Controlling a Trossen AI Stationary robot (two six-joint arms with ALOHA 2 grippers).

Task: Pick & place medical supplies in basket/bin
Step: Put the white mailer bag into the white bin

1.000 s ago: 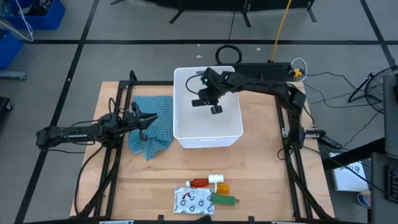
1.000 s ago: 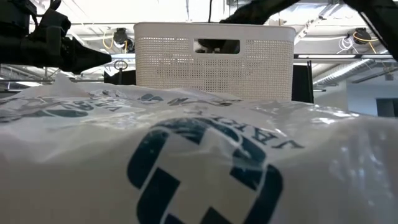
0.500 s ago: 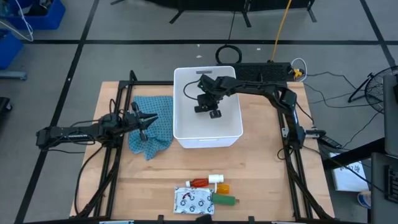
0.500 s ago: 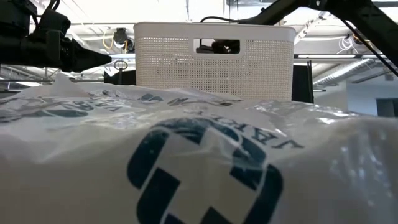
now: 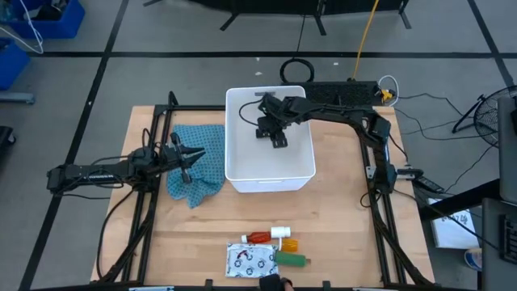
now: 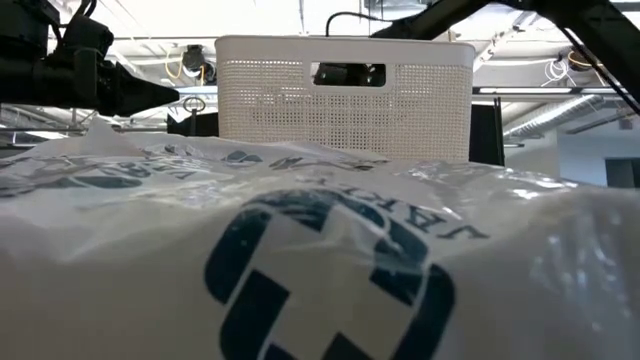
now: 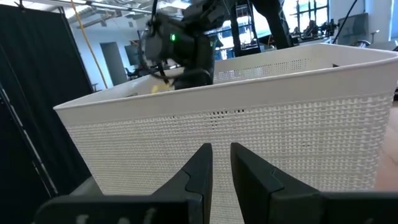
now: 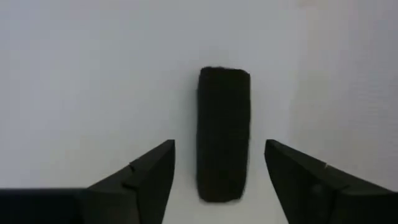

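Hovering inside the bin (image 5: pixel 242 166), the right gripper (image 8: pixel 219 177) spreads its jaws above the black packet (image 8: pixel 223 134) lying on the floor. The left gripper (image 7: pixel 220 171), jaws nearly together, waits beside the bin over the cloth (image 5: pixel 206 158). Other supplies (image 5: pixel 266 249) lie at the table's near edge.

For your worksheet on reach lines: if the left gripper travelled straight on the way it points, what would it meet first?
Probably the left gripper would first meet the perforated outer wall of the white rectangular plastic tub; depth is unclear.

Industrial lab: taped concrete floor (image 5: pixel 161 32), ceiling ducts (image 6: pixel 560 70), blue crates (image 5: pixel 40 24).
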